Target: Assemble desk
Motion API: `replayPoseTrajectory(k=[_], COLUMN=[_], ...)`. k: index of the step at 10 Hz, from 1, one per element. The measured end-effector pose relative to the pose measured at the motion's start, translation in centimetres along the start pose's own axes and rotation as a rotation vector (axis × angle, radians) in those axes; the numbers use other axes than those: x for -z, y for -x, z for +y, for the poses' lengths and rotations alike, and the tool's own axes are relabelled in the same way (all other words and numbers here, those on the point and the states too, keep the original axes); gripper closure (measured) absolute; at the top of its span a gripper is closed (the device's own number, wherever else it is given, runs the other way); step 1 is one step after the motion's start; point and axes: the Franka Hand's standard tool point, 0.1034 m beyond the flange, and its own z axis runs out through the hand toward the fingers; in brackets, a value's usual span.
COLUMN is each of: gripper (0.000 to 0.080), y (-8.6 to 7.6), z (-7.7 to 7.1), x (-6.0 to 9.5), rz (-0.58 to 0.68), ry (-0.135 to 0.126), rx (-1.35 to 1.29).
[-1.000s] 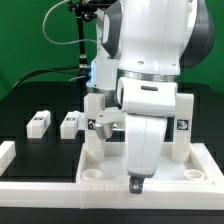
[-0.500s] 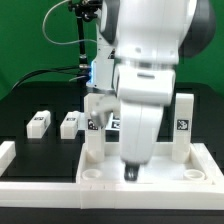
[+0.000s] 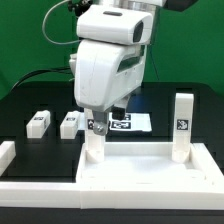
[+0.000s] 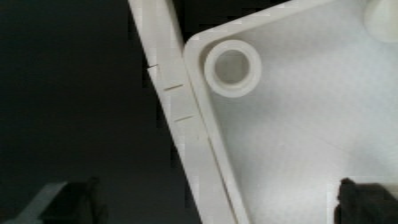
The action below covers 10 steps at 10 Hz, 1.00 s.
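Note:
The desk top [image 3: 150, 165], a white tray with a raised rim, lies at the front of the black table. Two white legs stand upright at its far corners, one [image 3: 95, 138] on the exterior view's left and one [image 3: 183, 125] on the right. Two more legs [image 3: 38, 122] [image 3: 69, 123] lie loose on the table to the left. The arm [image 3: 110, 60] hangs over the left standing leg and its fingers show in front of the leg's top. In the wrist view my gripper [image 4: 214, 205] is open and empty above the top's rim [image 4: 178, 100], near a round corner socket [image 4: 233, 68].
The marker board [image 3: 133, 122] lies behind the desk top, partly under the arm. A white rail [image 3: 12, 160] runs along the front and the exterior view's left of the table. Black cables hang behind the arm.
The arm has risen from low over the desk top's front edge and swung toward the exterior view's left and back. The gripper has stayed open and the parts have not moved.

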Motion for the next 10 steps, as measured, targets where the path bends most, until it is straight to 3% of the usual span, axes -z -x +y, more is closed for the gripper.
replayPoseTrajectory(k=[4, 5, 7, 8, 9, 10], gripper=[0.015, 0.015, 0.015, 0.015, 0.015, 0.015], y=[0.1, 1.9, 7.4, 9.7, 12.4, 13.6], z=[0.0, 0.1, 0.1, -0.2, -0.5, -1.3], x=[0.0, 0.6, 1.8, 2.1, 2.2, 1.9], rz=[0.002, 0.017, 0.027, 0.018, 0.021, -0.001], ry=[-0.003, -0.021, -0.042, -0.072, -0.084, -0.116], rx=[-0.276, -0.343, -0.48, -0.534, -0.641, -0.788])
